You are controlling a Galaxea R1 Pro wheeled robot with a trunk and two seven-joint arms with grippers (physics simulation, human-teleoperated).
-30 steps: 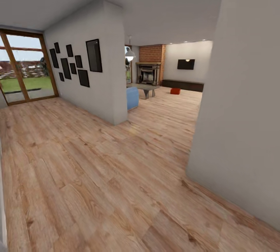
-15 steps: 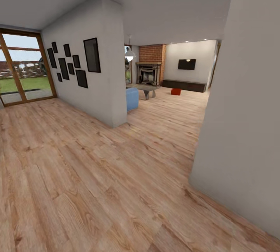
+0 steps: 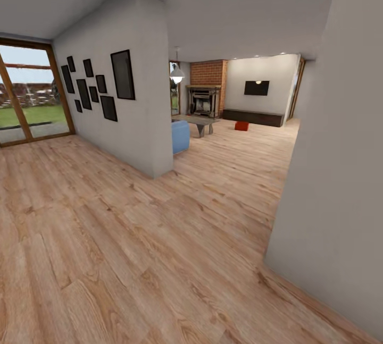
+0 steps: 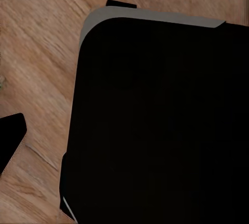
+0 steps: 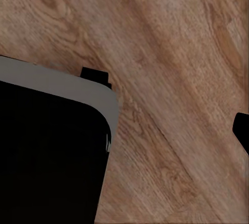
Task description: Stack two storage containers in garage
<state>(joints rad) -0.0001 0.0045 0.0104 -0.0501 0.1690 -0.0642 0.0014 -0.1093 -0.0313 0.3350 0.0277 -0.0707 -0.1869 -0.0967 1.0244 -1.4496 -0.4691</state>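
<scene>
Far ahead across the wood floor [image 3: 159, 237], well beyond both sets of jaws, whose spread cannot be told: one orange-red storage container [image 3: 241, 126] on the living room planks before the dark bench [image 3: 252, 117], nothing yet fetched, whole carry and garage stacking remaining.

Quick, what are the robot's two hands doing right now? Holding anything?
Left hand: cannot tell whether open or closed from these pictures.
Right hand: cannot tell either.

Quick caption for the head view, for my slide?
Wood-floored hallway opening onto the living room, an orange-red bin far off by the dark bench.
</scene>
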